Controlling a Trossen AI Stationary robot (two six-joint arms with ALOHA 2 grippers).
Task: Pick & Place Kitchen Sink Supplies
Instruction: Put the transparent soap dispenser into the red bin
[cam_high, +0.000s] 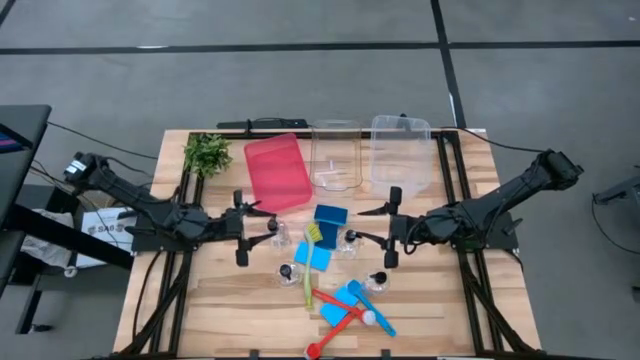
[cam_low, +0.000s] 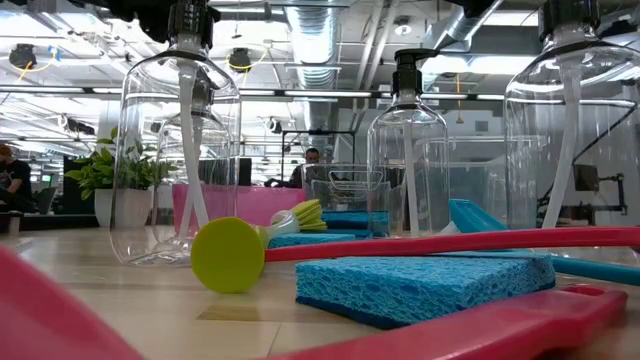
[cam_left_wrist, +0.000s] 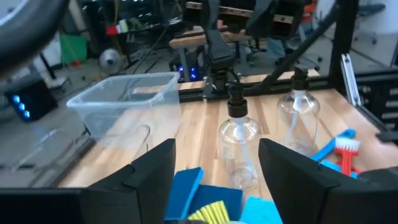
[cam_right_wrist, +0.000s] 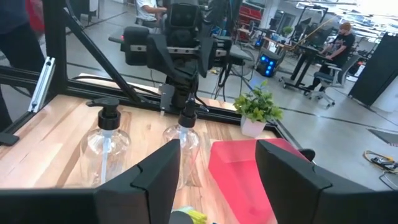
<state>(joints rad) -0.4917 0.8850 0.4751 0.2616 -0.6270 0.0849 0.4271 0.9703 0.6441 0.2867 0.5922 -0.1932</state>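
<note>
From above, a pale wooden worktop (cam_high: 430, 300) stands on a grey floor, with a leafy plant (cam_high: 207, 153), a red bin (cam_high: 277, 170) and two clear bins (cam_high: 336, 153) (cam_high: 400, 151) along its far edge. The left arm reaches in from the left and the right arm from the right, both stretched low and level toward the middle; the left gripper (cam_high: 241, 228) and the right gripper (cam_high: 393, 228) each have their fingers spread wide and hold nothing. Between and just nearer than the two lie the supplies: a blue sponge (cam_high: 329, 217), small pump bottles (cam_high: 285, 271), a yellow-green brush (cam_high: 309, 262), a red brush (cam_high: 335, 333) and a blue brush (cam_high: 378, 314), loosely clustered. At worktop height, four clear bottles (cam_low: 176, 150) stand tall in front of a workshop room with ceiling ducts, a sponge (cam_low: 425, 283) and the yellow-green brush's round end (cam_low: 228, 256) lying before them. From the left wrist, the open fingers (cam_left_wrist: 152, 171) frame a bottle (cam_left_wrist: 239, 146) standing just ahead, a second bottle (cam_left_wrist: 298, 118) beyond it, and sponges below. From the right wrist, the open fingers (cam_right_wrist: 283, 171) frame a bottle (cam_right_wrist: 184, 146), with another (cam_right_wrist: 107, 143) beside it and the left arm's gripper beyond.
</note>
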